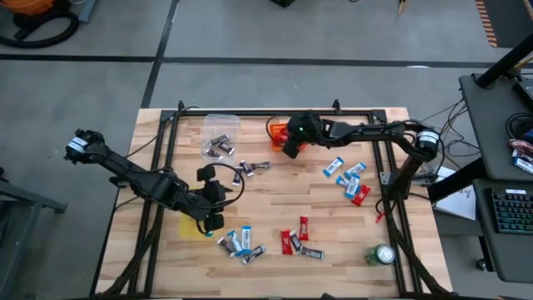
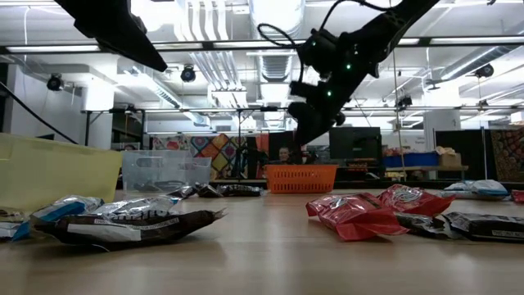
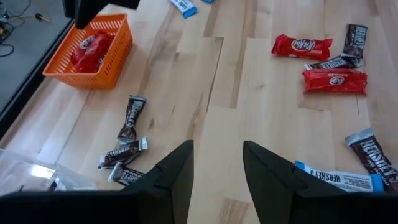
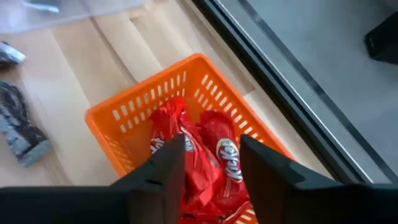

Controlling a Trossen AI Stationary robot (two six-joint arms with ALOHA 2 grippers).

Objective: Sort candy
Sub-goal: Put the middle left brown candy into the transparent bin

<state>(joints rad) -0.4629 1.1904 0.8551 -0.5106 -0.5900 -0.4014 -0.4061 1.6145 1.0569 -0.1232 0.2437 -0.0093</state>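
The right pincer (image 4: pixel 210 165) hangs open just above the orange basket (image 4: pixel 118 121), red candy bars (image 4: pixel 205 155) lying inside. Beside the basket, the clear bin (image 1: pixel 221 136) holds dark bars.

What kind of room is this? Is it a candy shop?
Probably a robot lab or workshop, not a shop. Two robot arms work over a wooden table with a black metal frame, and a desk beside it holds a keyboard. Behind are ceiling pipes and monitors.

Grey floor (image 1: pixel 250 33), ceiling pipes (image 2: pixel 213 24) overhead
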